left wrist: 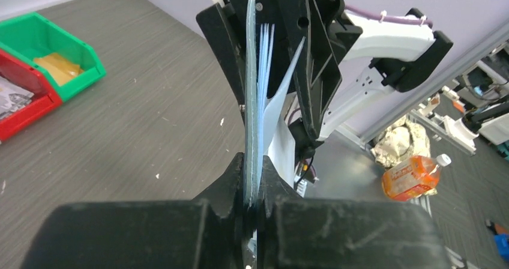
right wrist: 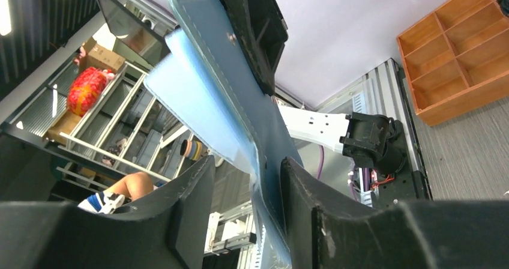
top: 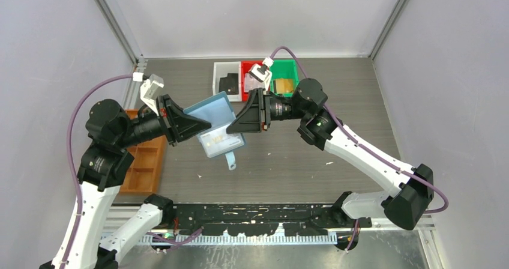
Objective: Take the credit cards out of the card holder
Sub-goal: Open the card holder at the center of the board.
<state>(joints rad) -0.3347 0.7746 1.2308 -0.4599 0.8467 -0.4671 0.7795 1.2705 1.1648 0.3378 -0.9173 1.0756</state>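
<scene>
the blue card holder (top: 211, 120) hangs open in the air above the worktop (top: 336, 89), between the two arms, its tab (top: 231, 160) pointing down toward the bases. the left pincer (left wrist: 252, 174) is clamped tight on one edge of it. the right pincer (right wrist: 247, 182) stands partly apart around the opposite edge, one finger (right wrist: 192, 185) clear of the pale blue lining. a pale patterned card (top: 219, 140) sits in a slot. a black card (top: 228, 84) lies in the white bin (top: 217, 71).
</scene>
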